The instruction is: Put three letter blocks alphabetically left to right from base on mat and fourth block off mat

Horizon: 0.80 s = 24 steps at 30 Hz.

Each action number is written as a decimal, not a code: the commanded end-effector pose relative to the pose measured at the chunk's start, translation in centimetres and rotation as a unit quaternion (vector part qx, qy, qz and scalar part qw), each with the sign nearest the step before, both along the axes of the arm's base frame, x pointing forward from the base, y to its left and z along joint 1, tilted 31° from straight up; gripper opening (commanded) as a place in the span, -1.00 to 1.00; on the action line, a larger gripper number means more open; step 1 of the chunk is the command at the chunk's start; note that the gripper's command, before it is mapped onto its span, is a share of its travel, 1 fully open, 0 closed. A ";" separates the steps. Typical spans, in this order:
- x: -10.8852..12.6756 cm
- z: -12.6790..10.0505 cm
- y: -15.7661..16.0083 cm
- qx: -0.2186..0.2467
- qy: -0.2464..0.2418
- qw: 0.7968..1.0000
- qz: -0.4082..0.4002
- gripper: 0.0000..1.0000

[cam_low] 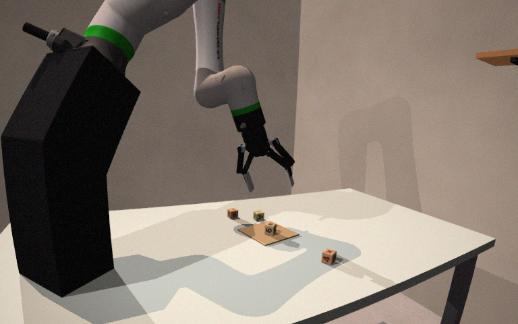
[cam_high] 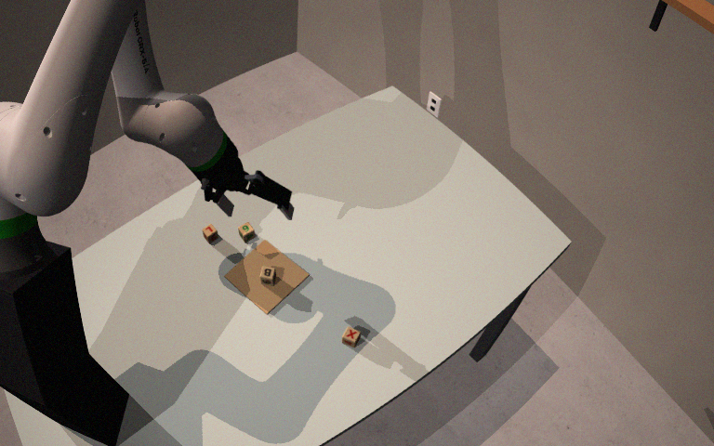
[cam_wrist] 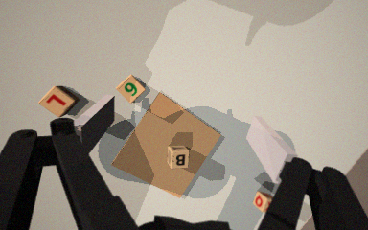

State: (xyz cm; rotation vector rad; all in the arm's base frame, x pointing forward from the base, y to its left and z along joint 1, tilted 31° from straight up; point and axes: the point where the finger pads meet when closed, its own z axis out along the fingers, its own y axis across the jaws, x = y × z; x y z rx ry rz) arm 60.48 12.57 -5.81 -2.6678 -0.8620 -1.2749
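Note:
A brown square mat (cam_high: 267,275) lies on the white table. A wooden block with a black B on top (cam_high: 268,274) sits near the mat's middle; it also shows in the wrist view (cam_wrist: 178,157). A block with a red L (cam_high: 210,231) and a block with a green 6 (cam_high: 245,230) lie off the mat, just beyond its far corner. A block with a red X (cam_high: 350,335) lies apart toward the table's near right side. My gripper (cam_high: 255,204) is open and empty, hovering well above the table over the 6 block and the mat's far corner.
The robot's tall black base (cam_low: 61,164) stands on the table's left end. The table edge (cam_low: 400,282) runs close beyond the X block. A wall outlet (cam_high: 433,103) sits behind the far edge.

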 end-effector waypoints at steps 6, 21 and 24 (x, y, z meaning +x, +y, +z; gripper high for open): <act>-4.1 -3.0 7.4 0.046 0.011 0.996 0.076 1.00; -7.6 -4.6 11.6 0.074 0.029 0.990 0.116 1.00; -7.6 -4.6 11.6 0.074 0.029 0.990 0.116 1.00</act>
